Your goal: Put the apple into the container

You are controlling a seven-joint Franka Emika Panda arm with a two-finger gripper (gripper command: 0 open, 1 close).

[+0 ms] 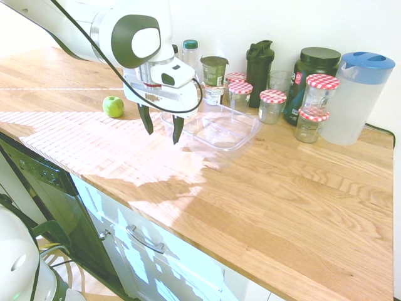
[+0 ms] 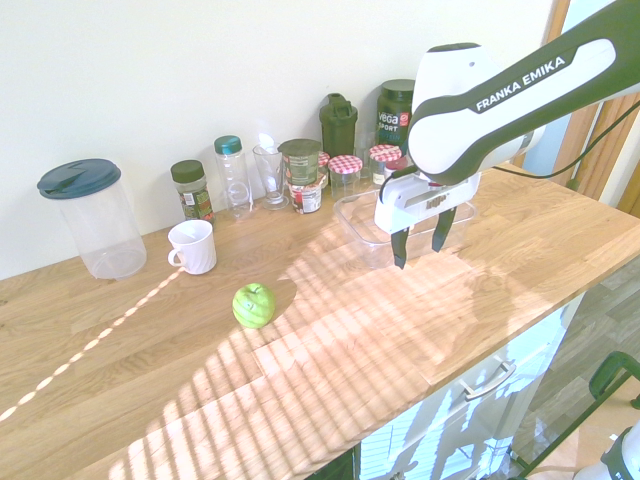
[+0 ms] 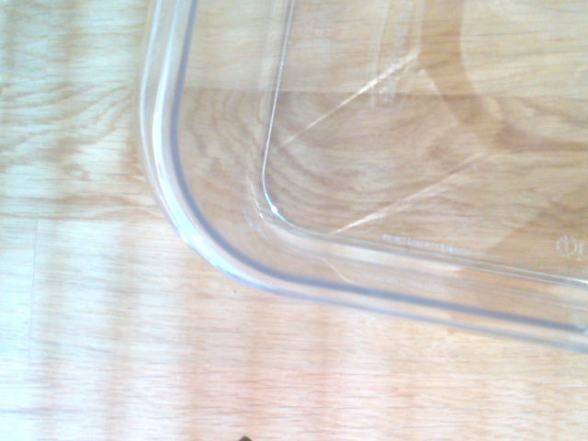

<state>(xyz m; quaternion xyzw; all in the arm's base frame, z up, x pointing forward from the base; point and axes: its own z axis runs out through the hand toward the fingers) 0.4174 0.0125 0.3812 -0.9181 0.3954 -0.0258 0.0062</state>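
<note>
1 apple (image 2: 254, 304) lies well apart from the open hand (image 2: 421, 240).

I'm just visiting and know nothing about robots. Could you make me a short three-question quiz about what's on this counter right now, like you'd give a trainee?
1. True or false: the apple already lies inside the container.
2. The gripper is: A) shut on the apple, B) open and holding nothing, C) shut on a jar.
3. Fill in: in the second exterior view, the white object nearest the apple is a ____.

Key:
1. False. The apple rests on the bare wooden counter, apart from the clear container, which is empty.
2. B. Its fingers are spread and hang above the counter by the container's near edge.
3. Mug.
</note>
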